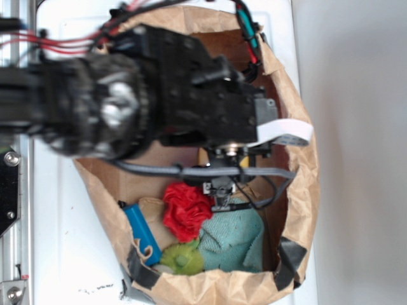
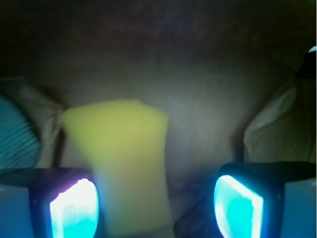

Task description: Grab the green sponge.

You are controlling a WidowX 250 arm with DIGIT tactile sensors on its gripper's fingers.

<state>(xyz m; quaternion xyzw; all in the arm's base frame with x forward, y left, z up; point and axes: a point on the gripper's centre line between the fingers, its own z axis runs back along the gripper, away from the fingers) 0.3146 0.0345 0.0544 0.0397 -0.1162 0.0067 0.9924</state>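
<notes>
1. A brown paper bag (image 1: 299, 210) lies open on a white surface, seen from above; the black arm (image 1: 191, 89) reaches over its mouth
2. The green sponge (image 1: 238, 238) lies inside the bag, near the bag's lower rim, to the right of the bag's other contents
3. A red crumpled cloth (image 1: 186, 211) sits just left of the sponge and touches its upper-left edge
4. A lime-green round lump (image 1: 181, 259) rests at the sponge's lower-left corner, against the bag's bottom rim
5. A blue block (image 1: 142, 232) lies further left of the sponge, tilted, beside the bag's left wall
6. In the wrist view the gripper (image 2: 156, 208) is spread wide, its two pads (image 2: 74, 210) glowing cyan and well apart, nothing between them clamped
7. A yellow sponge (image 2: 121, 163) stands ahead of the left pad, blurred; a teal edge of the green sponge shows at the far left of that view
</notes>
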